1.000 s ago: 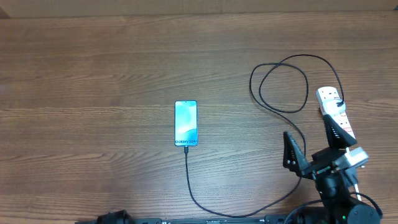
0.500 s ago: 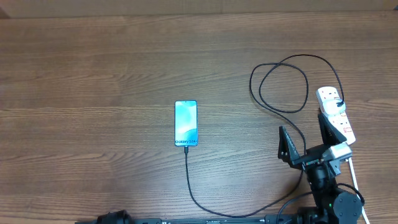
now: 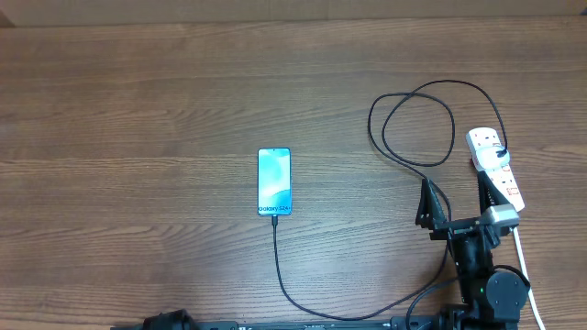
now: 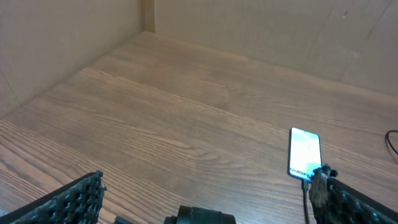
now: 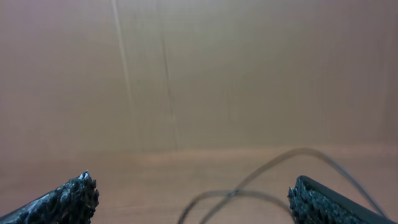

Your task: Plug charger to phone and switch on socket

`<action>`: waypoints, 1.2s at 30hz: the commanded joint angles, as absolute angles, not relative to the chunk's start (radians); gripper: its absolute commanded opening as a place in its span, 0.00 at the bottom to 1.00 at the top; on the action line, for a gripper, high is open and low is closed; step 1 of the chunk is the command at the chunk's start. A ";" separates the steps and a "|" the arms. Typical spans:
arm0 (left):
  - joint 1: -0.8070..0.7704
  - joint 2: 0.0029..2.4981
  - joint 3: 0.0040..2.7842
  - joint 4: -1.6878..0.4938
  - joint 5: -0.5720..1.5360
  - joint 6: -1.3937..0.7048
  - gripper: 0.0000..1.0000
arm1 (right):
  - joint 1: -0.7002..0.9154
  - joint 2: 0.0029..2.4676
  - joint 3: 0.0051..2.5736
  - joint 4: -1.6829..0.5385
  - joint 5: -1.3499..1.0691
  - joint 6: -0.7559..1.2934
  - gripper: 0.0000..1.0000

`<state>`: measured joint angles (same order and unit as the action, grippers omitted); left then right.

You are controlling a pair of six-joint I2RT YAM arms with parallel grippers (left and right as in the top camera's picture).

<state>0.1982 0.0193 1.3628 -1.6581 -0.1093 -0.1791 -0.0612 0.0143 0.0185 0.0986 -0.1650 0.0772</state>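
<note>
The phone [image 3: 274,181] lies flat mid-table, screen lit blue-teal. The charger cable [image 3: 278,266] meets its near end, runs along the front edge, loops [image 3: 413,119] at the right and ends in a white plug [image 3: 498,150] on the white socket strip [image 3: 483,141]. My right gripper [image 3: 456,203] is open and empty, just left of the strip, its right finger [image 3: 486,188] over the strip's near end. In the right wrist view the gripper [image 5: 191,185] frames the blurred cable [image 5: 273,168]. My left gripper [image 4: 208,180] is open and empty, with the phone [image 4: 305,152] ahead to its right.
A cardboard wall [image 4: 74,31] closes the far and left sides of the wooden table [image 3: 138,137]. The strip's thick white cord [image 3: 520,252] runs toward the front right beside my right arm.
My right arm has shifted a little left and turned to point straight away from the front edge, jaws still open. Phone, cable and strip have not moved.
</note>
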 commanded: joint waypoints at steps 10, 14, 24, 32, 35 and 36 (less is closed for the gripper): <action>0.203 0.004 1.366 -1.657 -0.108 -0.160 1.00 | -0.074 0.003 0.007 -0.070 -0.120 0.074 1.00; 0.203 0.004 1.366 -1.657 -0.108 -0.160 1.00 | -0.097 0.003 0.007 -0.071 -0.120 0.074 1.00; 0.203 0.004 1.366 -1.657 -0.108 -0.160 1.00 | -0.119 0.003 0.008 -0.071 -0.120 0.074 1.00; 0.203 0.004 1.365 -1.657 -0.107 -0.160 1.00 | -0.119 0.003 0.008 -0.071 -0.120 0.074 1.00; 0.203 0.004 1.365 -1.657 -0.107 -0.160 1.00 | -0.119 0.003 0.008 -0.071 -0.120 0.074 1.00; 0.203 0.004 1.365 -1.657 -0.108 -0.160 1.00 | -0.119 0.003 0.008 -0.071 -0.120 0.074 1.00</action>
<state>0.1982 0.0193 1.3628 -1.6581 -0.1093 -0.1791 -0.1165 0.0128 0.0185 -0.0727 -0.1261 0.0776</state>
